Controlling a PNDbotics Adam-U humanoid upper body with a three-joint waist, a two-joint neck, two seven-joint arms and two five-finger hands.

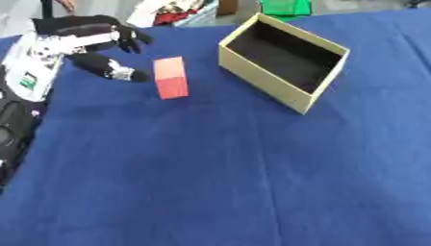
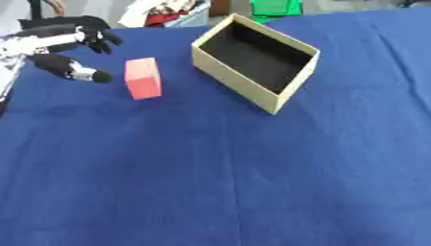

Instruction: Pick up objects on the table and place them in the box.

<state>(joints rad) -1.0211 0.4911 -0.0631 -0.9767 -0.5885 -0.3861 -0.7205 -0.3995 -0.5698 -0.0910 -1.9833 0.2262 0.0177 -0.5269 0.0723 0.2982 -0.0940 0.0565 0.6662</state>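
Blue table (image 1: 210, 182) — red block (image 1: 171, 77) just beside left hand (image 1: 93, 41) fingertips (image 1: 137, 75).

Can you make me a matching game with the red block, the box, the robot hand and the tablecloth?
Things:
1. red block
2. box
3. left hand
4. tablecloth

Clues:
A. blue, under everything
B. black, open, just left of the block
C. tan outside, dark and empty inside
D. between the hand and the box

Pairs: 1-D, 2-C, 3-B, 4-A

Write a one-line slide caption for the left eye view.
Left hand open beside a red block on the blue cloth, empty tan box nearby.
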